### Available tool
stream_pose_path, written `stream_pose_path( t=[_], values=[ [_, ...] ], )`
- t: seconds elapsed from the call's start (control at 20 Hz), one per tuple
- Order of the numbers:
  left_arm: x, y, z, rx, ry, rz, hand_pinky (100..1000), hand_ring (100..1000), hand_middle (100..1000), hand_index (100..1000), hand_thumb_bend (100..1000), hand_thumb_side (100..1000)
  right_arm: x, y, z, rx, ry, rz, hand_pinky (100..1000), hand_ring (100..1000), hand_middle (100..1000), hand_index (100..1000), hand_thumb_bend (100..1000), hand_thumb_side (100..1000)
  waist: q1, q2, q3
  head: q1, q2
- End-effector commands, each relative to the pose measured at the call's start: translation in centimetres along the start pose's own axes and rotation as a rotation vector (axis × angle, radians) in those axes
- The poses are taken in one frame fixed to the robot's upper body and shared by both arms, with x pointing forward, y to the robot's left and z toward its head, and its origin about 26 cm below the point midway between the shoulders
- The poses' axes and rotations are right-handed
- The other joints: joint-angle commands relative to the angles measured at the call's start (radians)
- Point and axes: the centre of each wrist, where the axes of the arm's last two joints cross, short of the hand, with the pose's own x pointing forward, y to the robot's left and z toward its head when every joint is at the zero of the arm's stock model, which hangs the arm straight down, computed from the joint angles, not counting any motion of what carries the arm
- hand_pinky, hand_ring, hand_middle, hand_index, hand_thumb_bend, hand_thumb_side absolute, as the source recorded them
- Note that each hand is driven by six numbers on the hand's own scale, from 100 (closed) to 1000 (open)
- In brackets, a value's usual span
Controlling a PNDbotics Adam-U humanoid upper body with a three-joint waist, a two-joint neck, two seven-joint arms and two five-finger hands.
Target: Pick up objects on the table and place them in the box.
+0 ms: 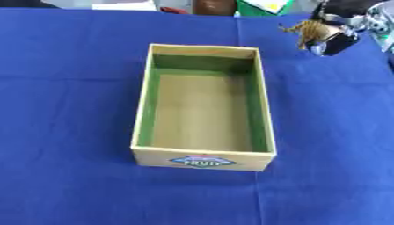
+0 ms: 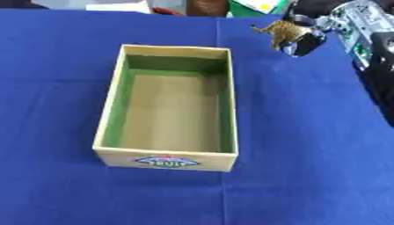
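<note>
Box (image 1: pixel 203 163) sits mid-surface, open top, nothing inside, long axis running away from the camera, fruit label (image 1: pixel 202 161) on the near wall. Blue cloth surface (image 1: pixel 69 110) lies bare to its left, near side and right, wide room all round. Upper right, beyond the box's far right corner and apart from it: right hand (image 2: pixel 301 41), black, fingers curled around a small striped tiger-like toy (image 2: pixel 282 31), raised over the cloth near the far edge. Left hand not visible.
</note>
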Motion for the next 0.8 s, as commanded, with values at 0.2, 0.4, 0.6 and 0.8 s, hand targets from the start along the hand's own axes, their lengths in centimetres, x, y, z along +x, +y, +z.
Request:
stream_pose_path(
  t=[0.2,0.4,0.6,0.8],
  values=[
    [0.5,0.4,-0.8,-0.005,-0.041,-0.004,509,538,549,723,100,476,1.0,-6.9,2.3,-0.158,-0.019,0.043,680,620,560,591,100,349,0.0,-0.032,-0.005,0.004,0.007],
    [0.5,0.4,-0.8,-0.01,-0.044,-0.004,509,539,550,723,100,477,3.0,-9.5,2.7,-0.192,-0.08,0.05,666,610,552,580,100,338,0.0,-0.037,-0.005,0.001,0.008],
    [0.6,0.4,-0.9,-0.014,-0.047,-0.003,509,538,549,723,100,479,5.6,-11.9,3.3,-0.221,-0.156,0.089,659,612,553,572,100,325,-0.001,-0.041,-0.002,0.0,0.011],
    [0.6,0.3,-1.0,-0.02,-0.052,0.0,509,539,550,723,100,479,9.0,-13.8,3.7,-0.239,-0.255,0.16,662,620,562,576,100,323,-0.002,-0.044,-0.001,-0.004,0.014]
  ],
)
